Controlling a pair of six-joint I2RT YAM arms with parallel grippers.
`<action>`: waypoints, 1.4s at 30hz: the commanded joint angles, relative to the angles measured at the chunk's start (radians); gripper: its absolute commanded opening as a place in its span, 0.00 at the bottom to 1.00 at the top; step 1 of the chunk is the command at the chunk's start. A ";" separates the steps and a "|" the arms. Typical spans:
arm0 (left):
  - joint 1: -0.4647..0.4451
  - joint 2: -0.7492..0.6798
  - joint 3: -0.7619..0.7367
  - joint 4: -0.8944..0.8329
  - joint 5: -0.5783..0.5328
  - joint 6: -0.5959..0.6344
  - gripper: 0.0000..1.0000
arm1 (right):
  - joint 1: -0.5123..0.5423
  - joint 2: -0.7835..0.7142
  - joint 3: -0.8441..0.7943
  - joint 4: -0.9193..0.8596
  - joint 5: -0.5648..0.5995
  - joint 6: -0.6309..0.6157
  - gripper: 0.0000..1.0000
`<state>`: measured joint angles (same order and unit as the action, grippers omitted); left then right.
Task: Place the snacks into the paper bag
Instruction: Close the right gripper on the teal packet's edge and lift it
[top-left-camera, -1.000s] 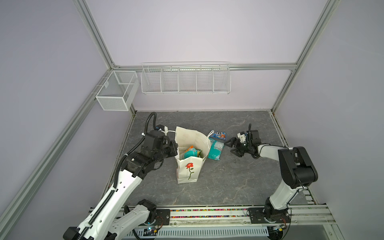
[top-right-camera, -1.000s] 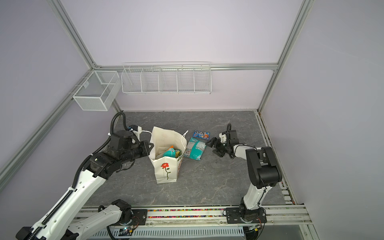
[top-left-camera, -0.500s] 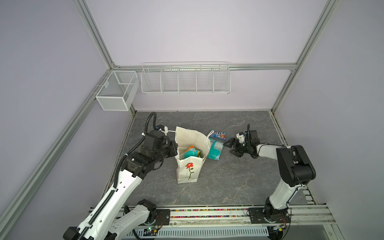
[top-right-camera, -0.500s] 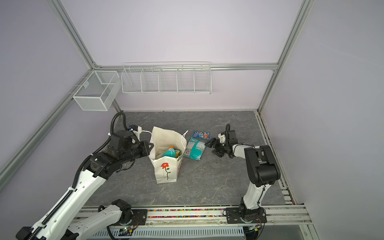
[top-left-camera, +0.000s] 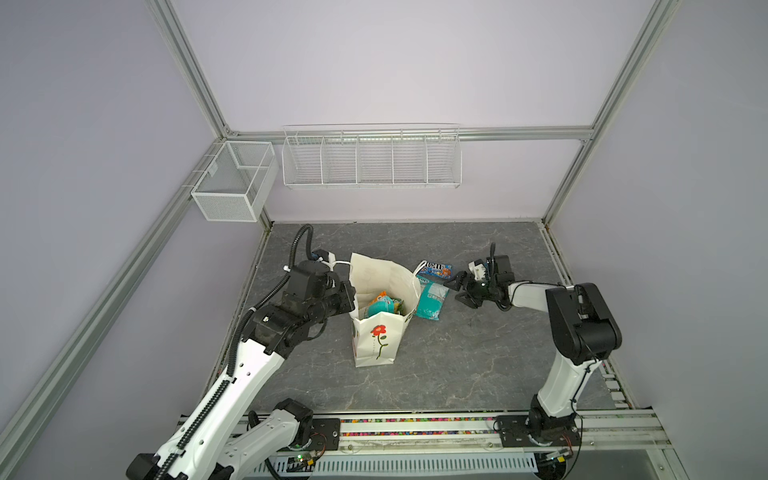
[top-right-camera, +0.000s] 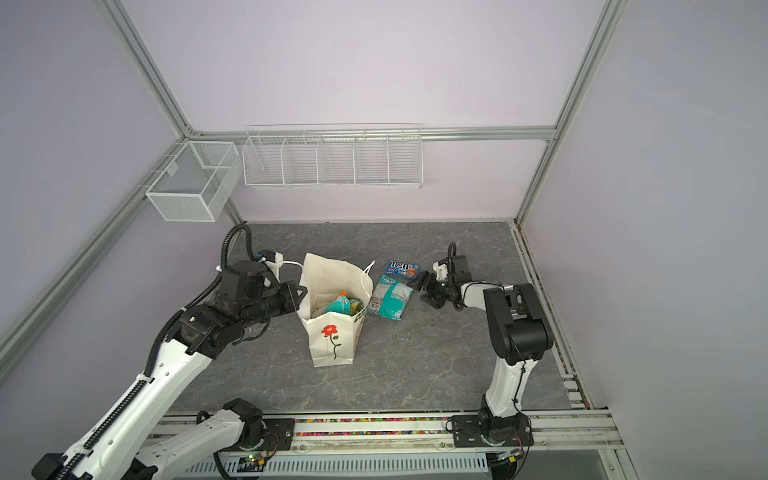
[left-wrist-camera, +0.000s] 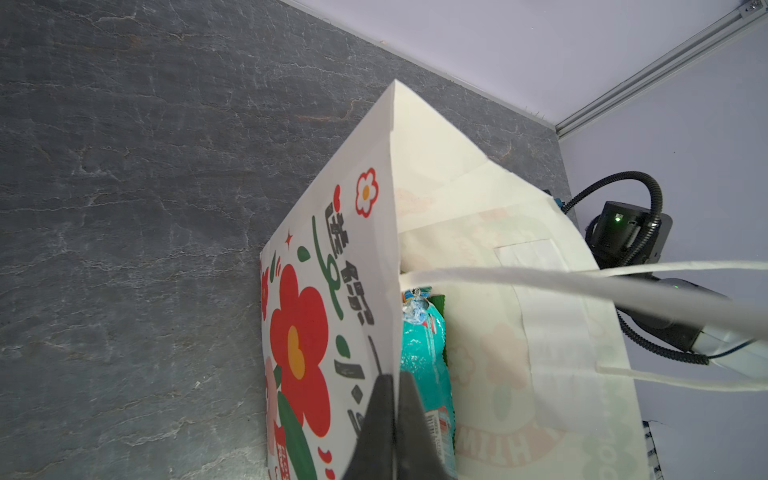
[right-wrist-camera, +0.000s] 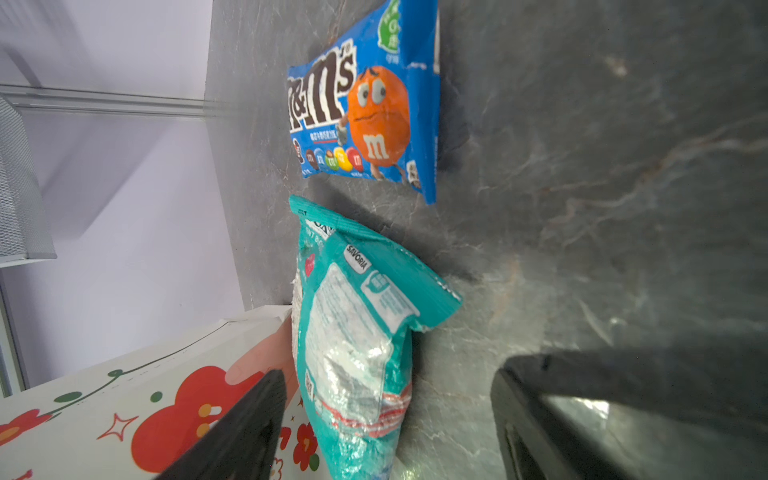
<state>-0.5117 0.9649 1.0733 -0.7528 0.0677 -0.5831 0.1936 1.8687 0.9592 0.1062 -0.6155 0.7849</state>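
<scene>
Teal bag (top-left-camera: 432, 301) lies just ahead of our wide-open, empty right gripper (top-left-camera: 454, 291), likely next grab; our left gripper (left-wrist-camera: 395, 415) pinches paper bag (top-left-camera: 376, 340) rim.

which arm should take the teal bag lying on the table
Right: the right gripper stands open beside the teal bag, while the left gripper is shut on the paper bag rim.

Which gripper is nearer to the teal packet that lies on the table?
Right. The right gripper is open just beside the teal packet, apart from it; the left gripper pinches the paper bag on its far rim.
</scene>
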 joint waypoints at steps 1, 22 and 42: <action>-0.005 -0.008 -0.010 0.032 -0.019 0.009 0.00 | 0.006 0.044 0.018 -0.014 0.023 -0.009 0.79; -0.005 -0.012 -0.001 0.018 -0.026 0.017 0.00 | 0.063 0.149 0.078 0.000 0.034 -0.003 0.65; -0.005 -0.021 -0.006 0.017 -0.025 0.017 0.00 | 0.074 0.143 0.053 0.027 0.025 -0.013 0.18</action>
<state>-0.5117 0.9611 1.0733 -0.7551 0.0563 -0.5827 0.2581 2.0052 1.0416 0.1734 -0.6025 0.7784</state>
